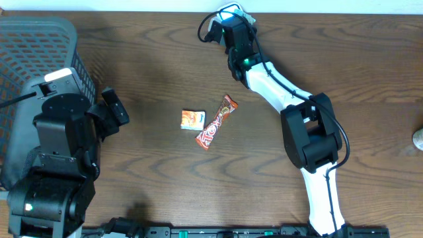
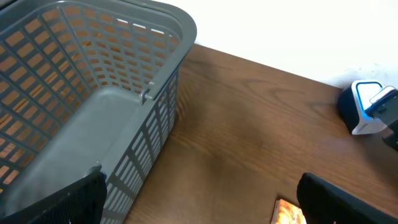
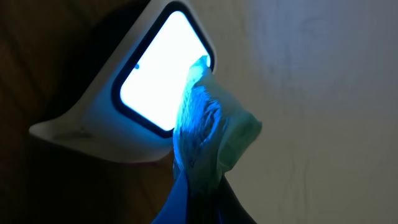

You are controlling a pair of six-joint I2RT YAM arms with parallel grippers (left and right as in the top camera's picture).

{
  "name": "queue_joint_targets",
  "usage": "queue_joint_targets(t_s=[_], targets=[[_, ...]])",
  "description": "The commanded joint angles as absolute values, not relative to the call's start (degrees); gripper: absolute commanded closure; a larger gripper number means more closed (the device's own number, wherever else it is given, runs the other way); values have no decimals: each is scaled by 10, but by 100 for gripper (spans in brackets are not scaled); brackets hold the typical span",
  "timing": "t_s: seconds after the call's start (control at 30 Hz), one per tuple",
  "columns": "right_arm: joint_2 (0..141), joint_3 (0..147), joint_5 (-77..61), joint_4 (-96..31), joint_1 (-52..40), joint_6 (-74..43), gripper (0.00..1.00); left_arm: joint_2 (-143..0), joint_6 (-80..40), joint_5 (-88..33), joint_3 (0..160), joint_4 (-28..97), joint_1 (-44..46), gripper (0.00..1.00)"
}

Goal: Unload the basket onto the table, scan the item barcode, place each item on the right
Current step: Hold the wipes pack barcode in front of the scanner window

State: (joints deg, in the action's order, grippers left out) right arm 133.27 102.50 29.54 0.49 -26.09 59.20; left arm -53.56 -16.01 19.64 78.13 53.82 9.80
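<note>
Right gripper is clamped on a crinkled pale packet, held just in front of the lit window of the barcode scanner. Rotate the packet slowly, keeping its barcode face square to the window. Left gripper idles, jaws apart.

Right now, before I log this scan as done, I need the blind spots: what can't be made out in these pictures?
Held packet, right wrist view: any barcode is washed out by the scanner's blue glow.
Orange packet, left wrist view: cut off by the bottom edge.
Candy bar, overhead: print too small to read.
Grey object, overhead: cut off by the right edge.
</note>
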Motion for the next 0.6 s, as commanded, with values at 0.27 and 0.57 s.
queue_joint_targets(t_s=[0.27, 0.57], targets=[[1239, 1036, 314, -180, -251, 468, 99, -535, -150, 202, 785, 540, 95, 2], [1143, 1036, 295, -363, -141, 332, 99, -535, -150, 202, 785, 540, 95, 2]])
